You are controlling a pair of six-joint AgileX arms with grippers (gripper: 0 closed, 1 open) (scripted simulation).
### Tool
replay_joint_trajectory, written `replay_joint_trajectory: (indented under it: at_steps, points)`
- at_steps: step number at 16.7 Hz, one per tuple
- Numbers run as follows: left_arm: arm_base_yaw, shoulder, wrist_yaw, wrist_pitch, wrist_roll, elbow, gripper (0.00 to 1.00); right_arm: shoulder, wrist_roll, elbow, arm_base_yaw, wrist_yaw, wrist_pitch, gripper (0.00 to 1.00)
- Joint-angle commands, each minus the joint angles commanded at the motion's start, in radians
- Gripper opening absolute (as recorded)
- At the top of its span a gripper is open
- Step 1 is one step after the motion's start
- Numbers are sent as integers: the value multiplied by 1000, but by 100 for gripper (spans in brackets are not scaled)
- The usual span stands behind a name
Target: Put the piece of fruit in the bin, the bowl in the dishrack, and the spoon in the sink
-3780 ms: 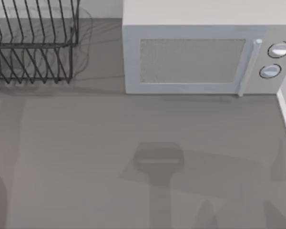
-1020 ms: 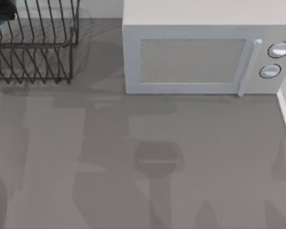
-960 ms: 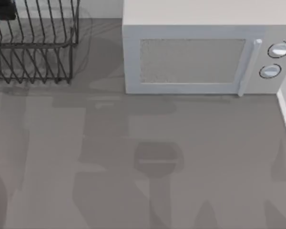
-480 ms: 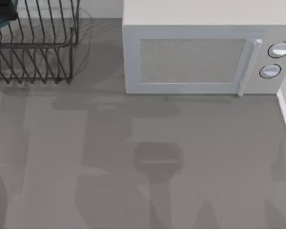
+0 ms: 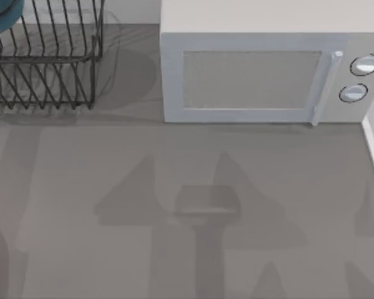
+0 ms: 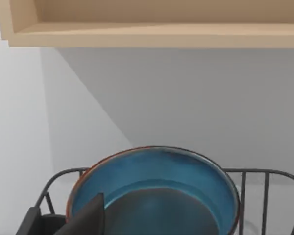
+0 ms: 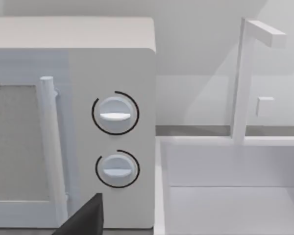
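At the top view's far left corner, the bowl [image 5: 1, 12] sits over the dishrack [image 5: 47, 68], its teal hollow facing the left wrist camera above the wire frame. I cannot tell whether the left pincer [image 6: 83, 220] grips it or has let go. Presumably the bowl is being lowered between the prongs. Beyond the tabletop [image 5: 187, 205] the right wrist view faces the microwave [image 7: 73, 122] and sink [image 7: 230, 196]; its pincer state I cannot tell either.
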Motion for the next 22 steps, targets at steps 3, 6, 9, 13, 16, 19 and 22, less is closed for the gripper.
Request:
replay_joint_trajectory:
  at_steps: [3,6,9,13,16,19,22]
  points:
    - [-11,-346,-17,-145,11,-161,100,0,0,0,0,0,0,100]
    - [-23,-683,-34,-294,19,-325,100,0,0,0,0,0,0,100]
    - [-35,-940,-50,-426,16,-473,100,0,0,0,0,0,0,100]
    - [-46,-1138,-67,-540,-3,-601,100,0,0,0,0,0,0,100]
    - [-48,-1177,-70,-564,-11,-628,100,0,0,0,0,0,0,100]
    - [-48,-1177,-70,-564,-11,-628,100,0,0,0,0,0,0,100]
    - [-48,-1177,-70,-564,-11,-628,100,9,-10,6,-3,0,-7,100]
